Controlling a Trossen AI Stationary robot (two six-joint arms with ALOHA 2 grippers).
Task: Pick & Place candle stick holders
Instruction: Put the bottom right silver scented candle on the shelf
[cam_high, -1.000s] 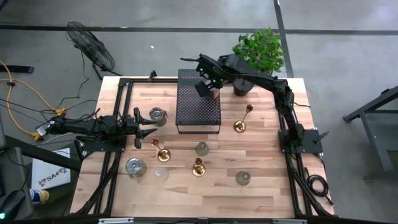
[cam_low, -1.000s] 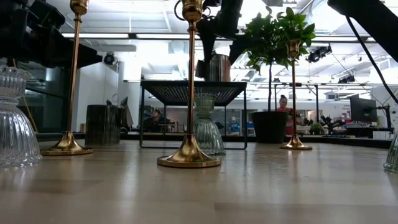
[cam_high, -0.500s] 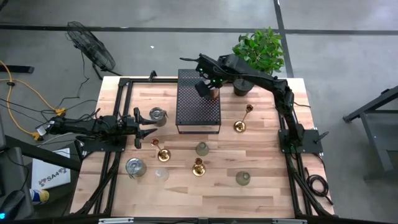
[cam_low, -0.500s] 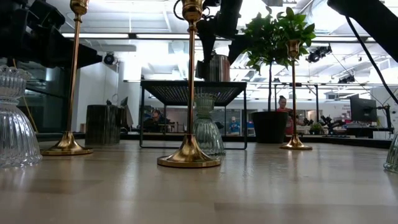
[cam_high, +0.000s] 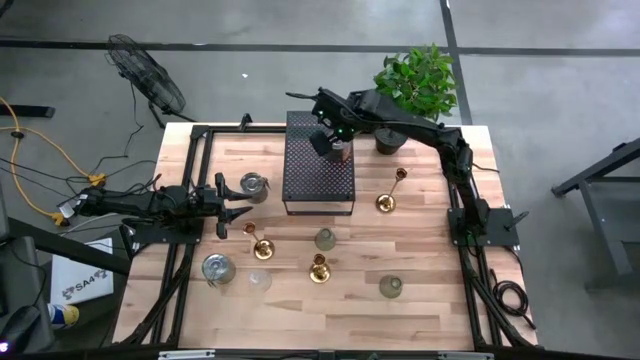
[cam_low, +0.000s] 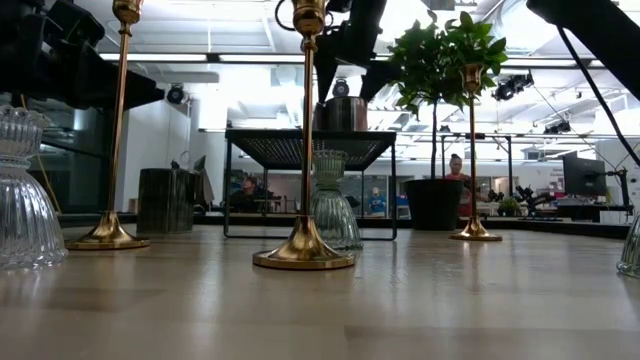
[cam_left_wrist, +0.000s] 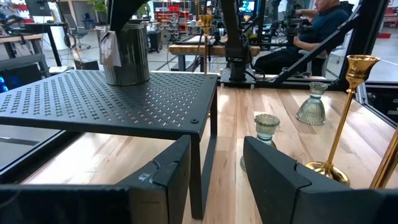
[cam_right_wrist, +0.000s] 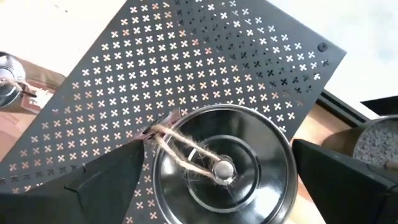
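A silvery round candle stick holder (cam_right_wrist: 221, 165) with a twine tag stands on its base on top of the black perforated box (cam_high: 320, 178). It also shows in the low view (cam_low: 342, 114). My right gripper (cam_high: 324, 138) hangs open just above it, slanting down, one finger on each side of its rim without touching. My left gripper (cam_high: 232, 208) waits open and level at the table's left side, with nothing between its fingers. Three brass holders (cam_high: 262, 243) (cam_high: 319, 268) (cam_high: 388, 200) and several glass or silvery cups (cam_high: 325, 239) stand on the table.
A potted green plant (cam_high: 415, 85) stands at the far right, close behind my right arm. A silvery cup (cam_high: 254, 185) stands just off my left gripper's tips. Bare wood lies along the near edge (cam_high: 330, 325). Black frame rails run along both table sides.
My right gripper has edged a little toward the table's left, still above the silvery holder. The holder stays standing on the box and shows more fully. The fingers have stayed wide apart.
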